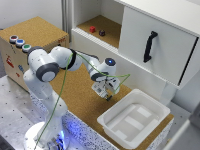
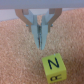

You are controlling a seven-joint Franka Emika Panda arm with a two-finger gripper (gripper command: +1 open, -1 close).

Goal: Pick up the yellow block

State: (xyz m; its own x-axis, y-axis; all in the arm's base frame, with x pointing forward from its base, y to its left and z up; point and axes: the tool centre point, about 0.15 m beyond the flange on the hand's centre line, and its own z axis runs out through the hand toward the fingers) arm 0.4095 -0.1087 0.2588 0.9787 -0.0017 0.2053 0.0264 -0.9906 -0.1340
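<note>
While the gripper (image 2: 40, 36) hung just above the cork surface (image 2: 15, 55), its two fingers (image 2: 37, 35) were pressed together with nothing between them, the tips meeting in a narrow wedge. Beyond those tips, at about five o'clock in the wrist view, sat the yellow block (image 2: 53, 68), a small cube with a dark letter N on its upper face and further markings on the side facing the camera. It lay flat on the cork, near the fingertips but clearly apart from them, untouched.

From the exterior view, the gripper (image 1: 106, 93) hovered over the cork mat (image 1: 75, 95), with the white plastic bin (image 1: 131, 117) at roughly four o'clock from it; the yellow block itself could not be made out there. Far off at eleven o'clock, on the cork shelf of the white cabinet (image 1: 165, 35), rested a small red block (image 1: 92, 29) and a small dark block (image 1: 102, 33), neither of them wanted.

By my judgement the task stood at the approach stage, with the grasp not yet begun. The next move would call for spreading the fingers wide enough to clear the cube, shifting the hand until the block sat between them, lowering to the cork, then closing squarely on two opposite faces before lifting.
</note>
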